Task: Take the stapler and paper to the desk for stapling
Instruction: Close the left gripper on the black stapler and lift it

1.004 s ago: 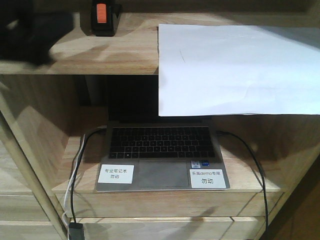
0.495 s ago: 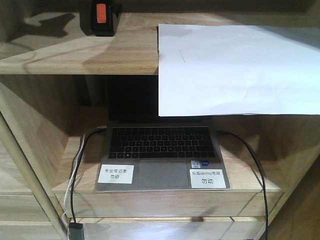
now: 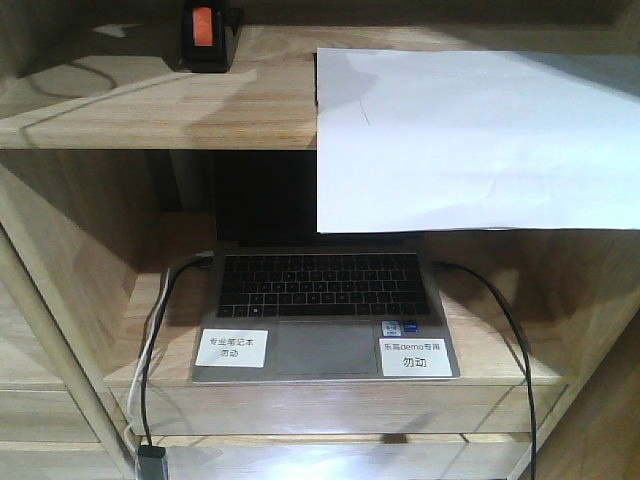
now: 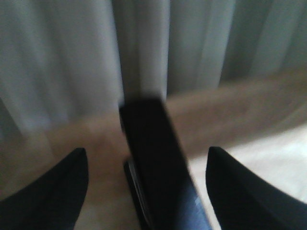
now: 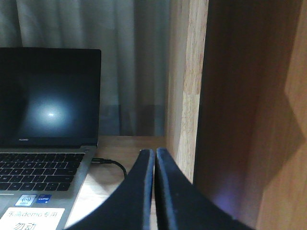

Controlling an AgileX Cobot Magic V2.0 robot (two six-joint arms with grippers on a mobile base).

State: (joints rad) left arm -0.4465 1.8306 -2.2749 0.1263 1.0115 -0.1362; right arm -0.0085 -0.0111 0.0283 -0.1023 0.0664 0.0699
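The black stapler point(image 3: 205, 35) with its orange patch stands at the back left of the upper shelf. In the blurred left wrist view my left gripper point(image 4: 147, 151) is open, and the stapler point(image 4: 156, 167) lies lengthwise between its two spread fingers, clear of both. The white paper point(image 3: 470, 140) lies on the right of the same shelf, with its front part hanging over the shelf edge. My right gripper point(image 5: 154, 151) is shut on nothing, low beside the laptop. Neither arm shows in the front view. The desk is out of view.
An open laptop point(image 3: 320, 300) with two white labels sits on the lower shelf point(image 3: 120, 370), with cables point(image 3: 150, 340) at both sides. A wooden upright panel point(image 5: 192, 86) stands just right of my right gripper. Grey curtains point(image 4: 72, 57) hang behind the shelving.
The dark arm that showed on the upper shelf's left a second ago has left the front view, and its shadow has spread. Stapler and paper stay put.
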